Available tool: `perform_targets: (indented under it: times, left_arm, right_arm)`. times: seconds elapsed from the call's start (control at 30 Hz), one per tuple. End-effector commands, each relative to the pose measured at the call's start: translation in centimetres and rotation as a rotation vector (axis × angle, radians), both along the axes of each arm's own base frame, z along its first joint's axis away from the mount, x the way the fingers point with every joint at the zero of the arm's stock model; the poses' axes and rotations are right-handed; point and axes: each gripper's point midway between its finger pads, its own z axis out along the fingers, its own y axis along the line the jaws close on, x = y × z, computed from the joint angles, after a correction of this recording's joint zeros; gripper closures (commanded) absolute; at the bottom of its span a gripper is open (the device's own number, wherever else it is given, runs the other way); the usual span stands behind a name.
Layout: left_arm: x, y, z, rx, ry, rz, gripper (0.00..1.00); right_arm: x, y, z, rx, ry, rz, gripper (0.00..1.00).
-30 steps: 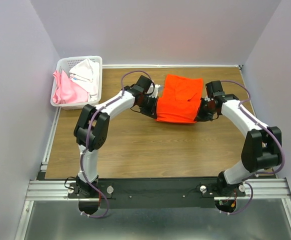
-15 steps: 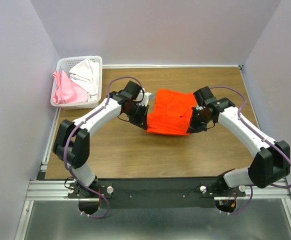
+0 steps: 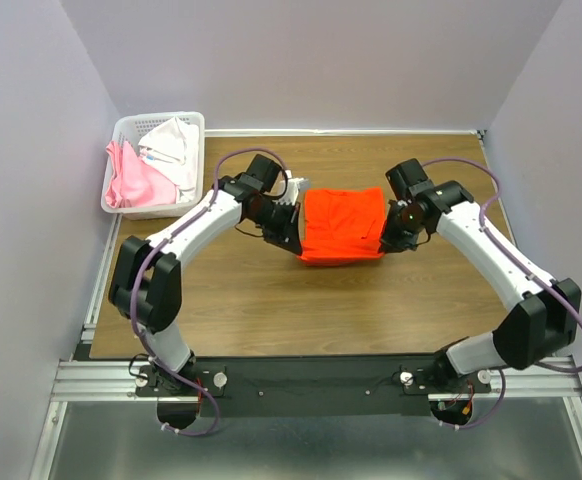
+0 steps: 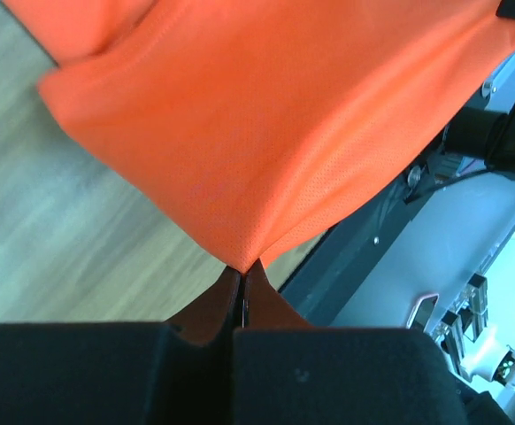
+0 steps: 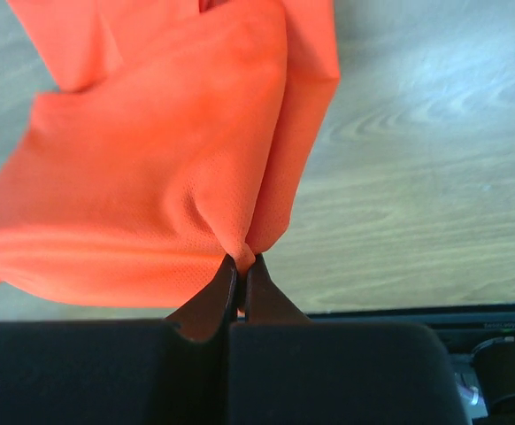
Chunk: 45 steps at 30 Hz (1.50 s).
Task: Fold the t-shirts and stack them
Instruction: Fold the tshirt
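Observation:
The bright orange t-shirt (image 3: 343,224) is held folded between both arms, hanging just over the middle of the table. My left gripper (image 3: 295,240) is shut on its near left corner; the wrist view shows the cloth (image 4: 266,133) pinched at the fingertips (image 4: 242,266). My right gripper (image 3: 386,243) is shut on the near right corner, with the cloth (image 5: 151,177) bunched into the closed tips (image 5: 243,261). A pale pink t-shirt (image 3: 131,182) and a white t-shirt (image 3: 174,145) lie in the basket at the back left.
The white lattice basket (image 3: 193,120) stands at the table's back left corner. Bare wooden table (image 3: 271,310) lies in front of the shirt. Grey walls close in the back and both sides.
Both grippers have carried the orange shirt's edge toward the near side and slightly left. The shirt has gone from a longer spread to a shorter, folded shape.

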Motion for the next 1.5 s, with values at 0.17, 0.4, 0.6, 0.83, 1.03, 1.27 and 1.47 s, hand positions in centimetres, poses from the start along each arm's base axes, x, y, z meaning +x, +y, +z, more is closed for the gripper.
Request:
perform_targets:
  times: [0.17, 0.4, 0.6, 0.83, 1.03, 1.27, 1.47]
  left_arm:
    - [3.8, -0.8, 0.0, -0.064, 0.017, -0.025, 1.00]
    - [6.7, -2.0, -0.3, -0.100, 0.020, -0.020, 1.00]
    - [9.9, -2.2, -1.1, -0.106, 0.020, 0.001, 1.00]
    - [14.3, -2.9, -1.5, -0.114, 0.009, 0.038, 1.00]
    - [16.9, -3.1, -1.6, -0.136, 0.002, 0.077, 1.00]
    - [19.5, -4.0, -1.8, -0.190, -0.002, 0.109, 1.00]
    - [19.4, -3.7, -1.8, -0.193, -0.004, 0.120, 1.00]
  right_arm:
    - [5.4, -1.9, 0.6, -0.186, -0.065, -0.058, 1.00]
    - [9.7, -2.0, 1.3, -0.214, -0.125, -0.075, 1.00]
    - [13.2, -2.5, 0.3, -0.251, -0.132, -0.071, 1.00]
    - [17.1, -3.3, 0.4, -0.260, -0.163, -0.079, 1.00]
    - [19.9, -4.2, 0.3, -0.255, -0.181, -0.079, 0.99]
    - [22.2, -4.3, -0.7, -0.244, -0.182, -0.061, 1.00]
    - [21.2, -3.4, -1.6, -0.197, -0.140, 0.004, 1.00]
